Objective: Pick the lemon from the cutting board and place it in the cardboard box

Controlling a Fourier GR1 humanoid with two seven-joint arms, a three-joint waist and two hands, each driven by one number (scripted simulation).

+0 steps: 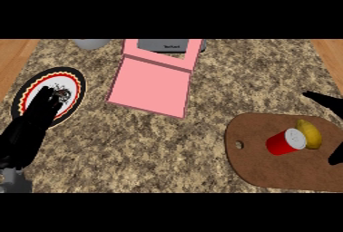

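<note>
1. From my seat I look steeply down on a speckled stone bench (201, 149), with strips of wood showing at the far left and far right edges.
2. The lemon (311, 133) lies on the brown cutting board (268, 170) at the lower right, toward the board's right side. It touches, or sits just beside, a red can with a white top (286, 141), which stands upright on the board to the lemon's left.
3. The cutting board has a small hole near its left end.
4. The box (150, 86) sits at top centre, well apart from the board. It reads pink to me, with a flat pink panel tilted slightly and a narrower frame at its far end. I cannot tell how deep it is.
5. A grey object with faint lettering (164, 45) shows through that far frame, and part of a grey round thing (92, 43) sits at the top left.
6. A round plate with a black, red and cream rim (72, 86) lies at the left.
7. The left robot hand (36, 120) rests over the plate's lower edge, fingers straight and together, holding nothing.
8. The right robot hand (325, 100) shows only as black shapes at the right edge, one above the lemon and one below, spread wide on either side and not touching it.
</note>
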